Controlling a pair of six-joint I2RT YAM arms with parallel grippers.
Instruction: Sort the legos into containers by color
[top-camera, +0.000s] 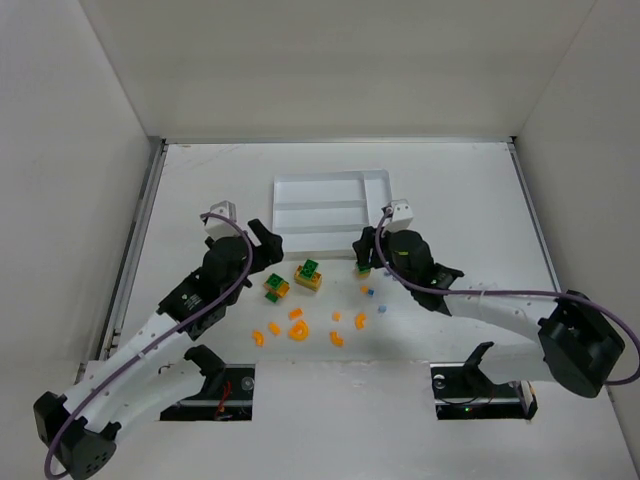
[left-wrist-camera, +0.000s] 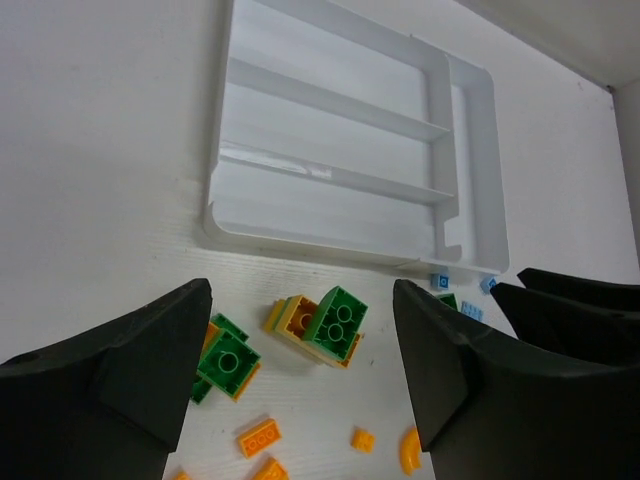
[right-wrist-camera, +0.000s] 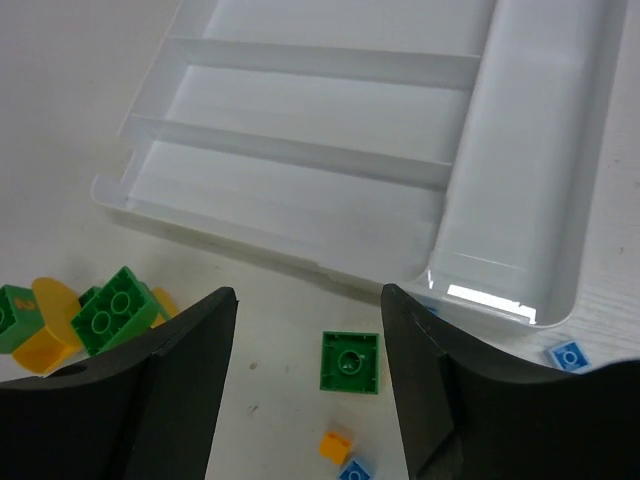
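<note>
Left gripper (left-wrist-camera: 300, 325) hung over the green-and-yellow brick stack (left-wrist-camera: 338, 318), jaws wide apart. Right gripper (right-wrist-camera: 308, 325) gaped above a green square brick (right-wrist-camera: 350, 362). The legos lay on the table (top-camera: 450, 200), just before the white tray (right-wrist-camera: 300, 155).

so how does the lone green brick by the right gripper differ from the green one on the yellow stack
The lone green brick lies flat on a yellow brick, showing one stud; the stacked green brick sits tilted on yellow bricks, showing several. Both are outside the tray.

White tabletop (top-camera: 200, 190), plain white back wall (top-camera: 340, 60), white left wall (top-camera: 60, 150), white right wall (top-camera: 590, 100)
</note>
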